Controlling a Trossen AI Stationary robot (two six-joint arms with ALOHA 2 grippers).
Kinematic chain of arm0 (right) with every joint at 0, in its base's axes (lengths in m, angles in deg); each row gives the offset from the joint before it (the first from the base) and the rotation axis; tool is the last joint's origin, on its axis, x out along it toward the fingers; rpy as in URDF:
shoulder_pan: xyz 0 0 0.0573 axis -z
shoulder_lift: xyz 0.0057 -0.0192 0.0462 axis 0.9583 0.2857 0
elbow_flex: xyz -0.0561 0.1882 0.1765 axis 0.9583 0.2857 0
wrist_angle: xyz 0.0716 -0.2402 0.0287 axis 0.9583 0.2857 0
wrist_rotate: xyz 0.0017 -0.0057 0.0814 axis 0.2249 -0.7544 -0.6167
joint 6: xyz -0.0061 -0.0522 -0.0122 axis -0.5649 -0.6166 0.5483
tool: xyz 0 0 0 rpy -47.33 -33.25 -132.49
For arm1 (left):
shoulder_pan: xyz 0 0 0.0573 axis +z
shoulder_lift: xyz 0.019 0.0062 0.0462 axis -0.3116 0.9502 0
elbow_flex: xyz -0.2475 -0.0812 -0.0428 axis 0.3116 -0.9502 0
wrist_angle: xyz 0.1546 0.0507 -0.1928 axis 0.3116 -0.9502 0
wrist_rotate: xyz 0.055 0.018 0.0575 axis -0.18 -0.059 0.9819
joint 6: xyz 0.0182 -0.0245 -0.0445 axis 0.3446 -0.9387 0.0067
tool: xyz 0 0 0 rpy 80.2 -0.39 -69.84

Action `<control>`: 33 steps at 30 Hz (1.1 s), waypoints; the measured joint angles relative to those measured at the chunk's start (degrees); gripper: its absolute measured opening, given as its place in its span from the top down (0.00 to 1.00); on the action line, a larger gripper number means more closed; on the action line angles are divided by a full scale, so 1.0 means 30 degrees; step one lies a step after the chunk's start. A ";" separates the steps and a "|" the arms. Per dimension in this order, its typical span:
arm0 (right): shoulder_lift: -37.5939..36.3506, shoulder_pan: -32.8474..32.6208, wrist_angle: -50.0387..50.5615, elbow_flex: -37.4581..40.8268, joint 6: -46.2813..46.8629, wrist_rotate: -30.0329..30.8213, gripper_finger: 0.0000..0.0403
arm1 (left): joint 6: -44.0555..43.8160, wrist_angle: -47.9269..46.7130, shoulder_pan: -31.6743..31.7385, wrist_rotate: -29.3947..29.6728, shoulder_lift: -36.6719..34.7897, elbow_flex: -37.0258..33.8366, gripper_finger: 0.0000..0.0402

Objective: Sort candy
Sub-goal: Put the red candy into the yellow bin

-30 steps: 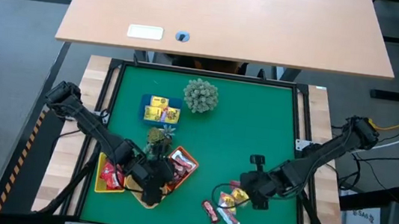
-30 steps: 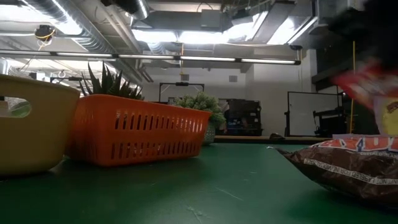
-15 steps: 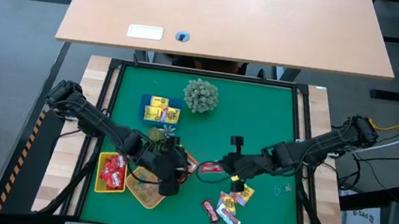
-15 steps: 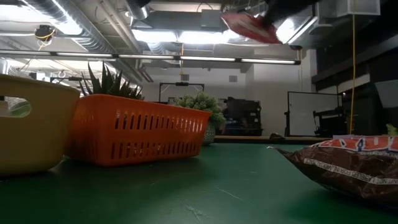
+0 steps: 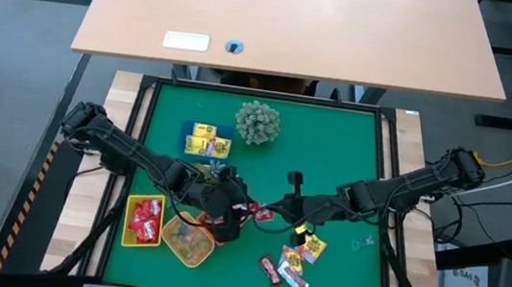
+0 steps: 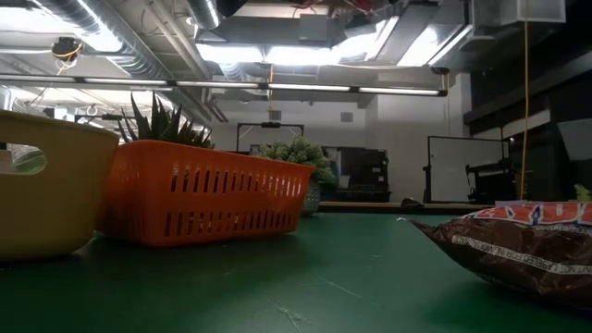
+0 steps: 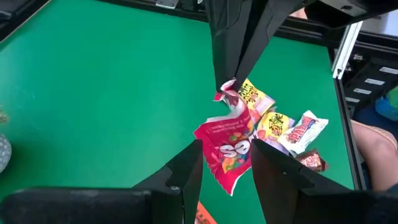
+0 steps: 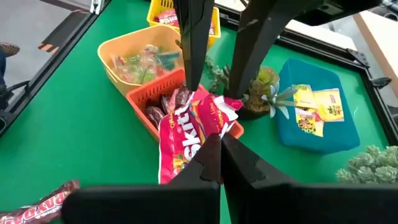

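Note:
A red candy packet (image 5: 259, 213) hangs in the air between my two grippers, over the orange tray (image 8: 155, 111) of dark brown bars. My right gripper (image 8: 222, 144) is shut on it, reaching in from the table's right. My left gripper (image 7: 225, 155) is open, with one finger on either side of the packet's free end (image 7: 225, 158). More loose candy (image 5: 293, 260) lies on the green mat near the front edge: yellow packets, a white one with red lettering and a brown bar. My right gripper pinches the red packet by its crumpled end (image 7: 227, 93) between its two fingers (image 8: 210, 152), coming from the table's right and slanting down. The packet is lifted clear and stretches away from the fingers toward the left gripper. My left gripper: I cannot tell whether its fingers (image 7: 189, 163) touch the packet.
A yellow tray of red packets (image 5: 143, 220) and a round yellow bowl of greenish pieces (image 5: 189, 239) sit near the front left. A blue tray of yellow packets (image 5: 206, 142), a small plant (image 5: 206, 171) and a spiky plant ball (image 5: 257, 122) stand behind. The mat's right half is mostly bare.
My right gripper has lifted the red packet off the loose pile and carried it up and toward the table's left, to the left gripper. My left gripper has moved from over the yellow trays toward the right and far side, over the orange tray.

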 joint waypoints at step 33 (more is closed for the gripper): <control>0.0277 -0.0015 -0.0470 0.0007 -0.0015 0.0003 0.99 | -0.0044 -0.0159 -0.0015 -0.0611 0.0000 0.0000 0.71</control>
